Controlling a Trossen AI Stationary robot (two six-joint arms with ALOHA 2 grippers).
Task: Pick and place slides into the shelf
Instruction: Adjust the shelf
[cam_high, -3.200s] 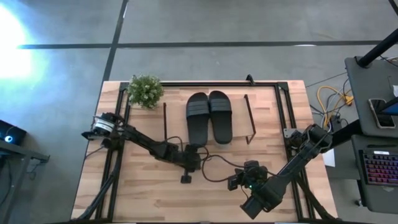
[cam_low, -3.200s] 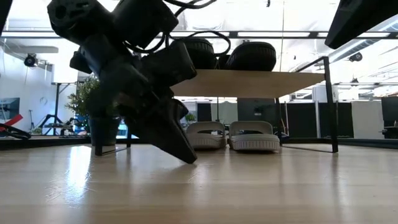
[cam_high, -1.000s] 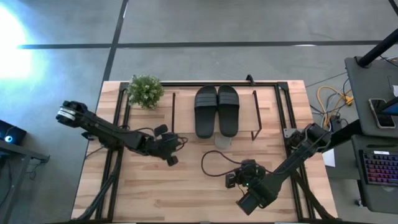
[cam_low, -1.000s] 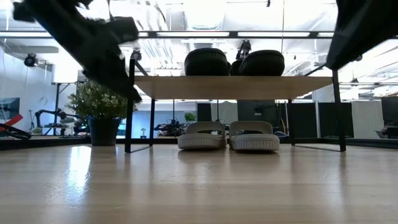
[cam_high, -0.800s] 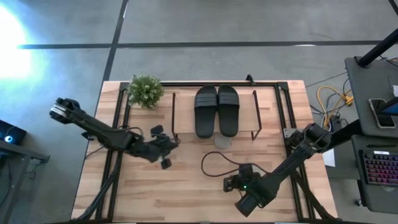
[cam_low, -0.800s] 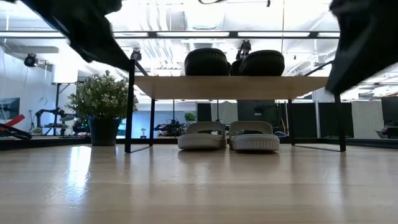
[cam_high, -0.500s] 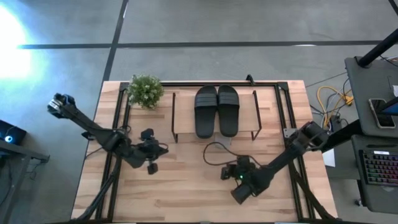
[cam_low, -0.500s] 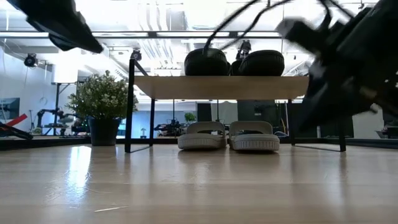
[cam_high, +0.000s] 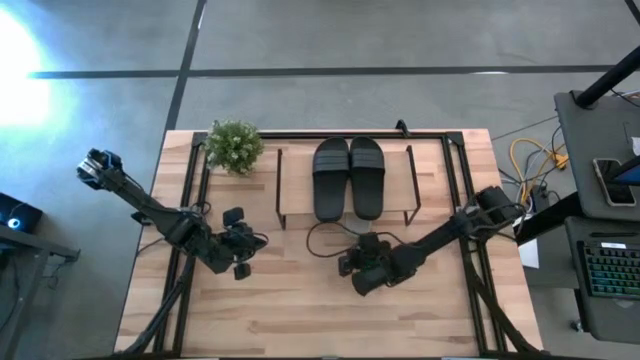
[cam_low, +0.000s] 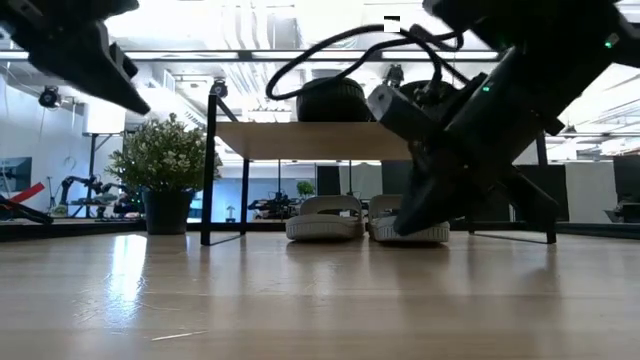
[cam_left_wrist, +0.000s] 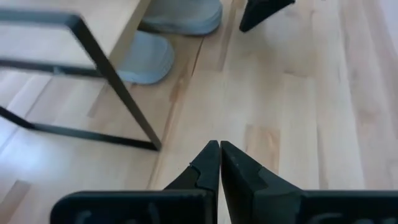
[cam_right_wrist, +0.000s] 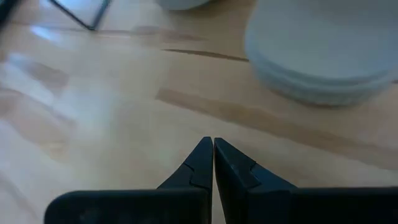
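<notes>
Shelf (cam_high: 296, 187) loaded: black slides (cam_high: 349, 178) on the top board, pale slides (cam_low: 367, 220) on the tabletop beneath.

Right gripper (cam_right_wrist: 213, 163) clenched on nothing, low at the shelf front, tips just short of a pale slide's heel end (cam_right_wrist: 329, 46). Left gripper (cam_left_wrist: 219, 167) likewise pinched shut and empty, off the shelf's left front leg (cam_left_wrist: 112, 81). Slides judged light, flexible rubber, somewhat grippy, not fragile; best taken by the wide strap or a sole edge. Task judged essentially complete.
</notes>
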